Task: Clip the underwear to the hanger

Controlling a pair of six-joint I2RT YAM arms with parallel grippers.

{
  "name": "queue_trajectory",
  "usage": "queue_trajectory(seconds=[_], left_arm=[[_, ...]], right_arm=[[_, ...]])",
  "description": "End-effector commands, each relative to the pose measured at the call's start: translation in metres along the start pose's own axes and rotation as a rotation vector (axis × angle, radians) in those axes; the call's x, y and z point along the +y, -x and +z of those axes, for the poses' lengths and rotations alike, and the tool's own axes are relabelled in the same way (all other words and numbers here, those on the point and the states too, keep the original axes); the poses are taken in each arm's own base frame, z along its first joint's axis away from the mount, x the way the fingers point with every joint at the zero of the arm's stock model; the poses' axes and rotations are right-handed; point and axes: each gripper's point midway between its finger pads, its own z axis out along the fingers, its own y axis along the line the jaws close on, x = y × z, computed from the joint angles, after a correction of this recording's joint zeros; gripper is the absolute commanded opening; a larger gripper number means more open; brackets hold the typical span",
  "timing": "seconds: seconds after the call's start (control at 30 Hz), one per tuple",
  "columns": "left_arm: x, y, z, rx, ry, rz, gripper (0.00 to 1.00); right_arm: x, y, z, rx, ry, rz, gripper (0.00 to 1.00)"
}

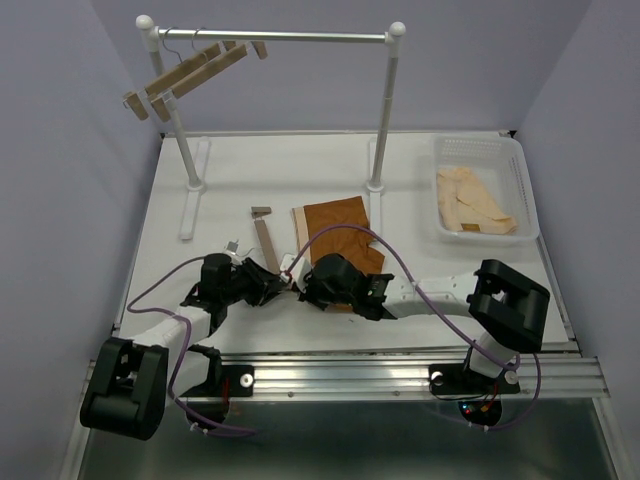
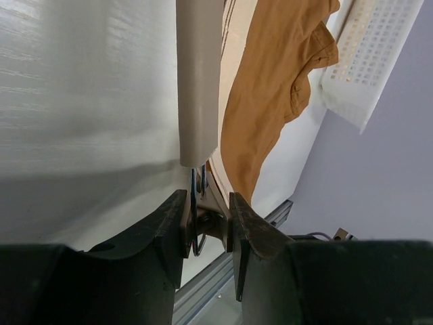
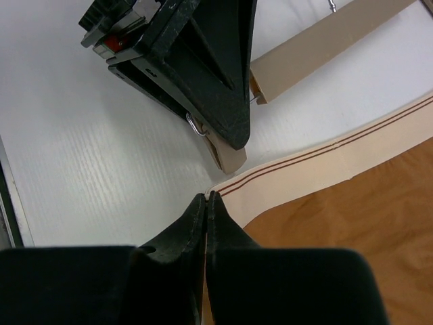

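Hanger [image 1: 266, 243]: lay flat on the white table [image 1: 290, 170], its light-wood bar running away from my bases, just left of the underwear, with one wooden clip [image 1: 261, 212] at the far end.
Left gripper [image 2: 206, 210]: my jaws stood narrow, closed from both sides on the hanger's near clip [image 2: 214, 211], low over the table.
Near clip: its wire spring showed between my left pads, and the bar rose straight ahead of it in my left wrist view.
Underwear [image 1: 335, 232]: rust-brown boxer briefs lay spread on the table just right of the hanger. The pale waistband [image 3: 318, 172] was turned toward the bar, with thin dark stripes along it.
Right gripper [image 3: 206, 198]: my jaws were pressed together with no gap, tips at the near corner of the waistband. Whether cloth was pinched between them I could not tell.
Clip and waistband: the near clip's tip lay just beside the waistband corner, not touching it.
Basket [image 1: 478, 141]: white and perforated, at the far right of the table, holding a cream garment [image 1: 475, 205].
Rack [image 1: 275, 37]: white rail at the back, with more wooden hangers [image 1: 195, 70] hooked at its left end.
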Motion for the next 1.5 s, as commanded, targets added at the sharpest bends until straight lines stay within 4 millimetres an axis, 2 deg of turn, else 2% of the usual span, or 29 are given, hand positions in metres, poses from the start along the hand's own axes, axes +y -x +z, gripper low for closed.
queue_trajectory(seconds=[0.0, 0.23, 0.47, 0.67, 0.97, 1.23, 1.47], left_arm=[[-0.009, 0.01, 0.001, -0.04, 0.002, -0.11, 0.0], [-0.025, 0.024, -0.007, -0.112, 0.002, -0.147, 0.0], [-0.034, 0.028, -0.01, -0.127, -0.016, -0.187, 0.0], [-0.032, 0.026, -0.01, -0.116, -0.004, -0.189, 0.0], [-0.035, 0.025, -0.012, -0.117, -0.008, -0.205, 0.0], [-0.035, 0.023, -0.014, -0.113, -0.003, -0.221, 0.0], [-0.034, 0.023, -0.014, -0.118, 0.005, -0.246, 0.0]], right_arm=[[-0.015, 0.019, 0.004, -0.083, -0.08, 0.025, 0.01], [-0.024, 0.02, 0.001, -0.107, -0.134, 0.05, 0.01], [-0.027, 0.025, 0.003, -0.12, -0.146, 0.029, 0.01], [-0.035, 0.035, 0.006, -0.154, -0.182, 0.007, 0.01], [-0.036, 0.037, 0.015, -0.161, -0.188, -0.001, 0.01], [-0.059, 0.048, 0.012, -0.215, -0.338, 0.019, 0.01], [-0.053, 0.048, 0.019, -0.218, -0.344, 0.014, 0.01]])
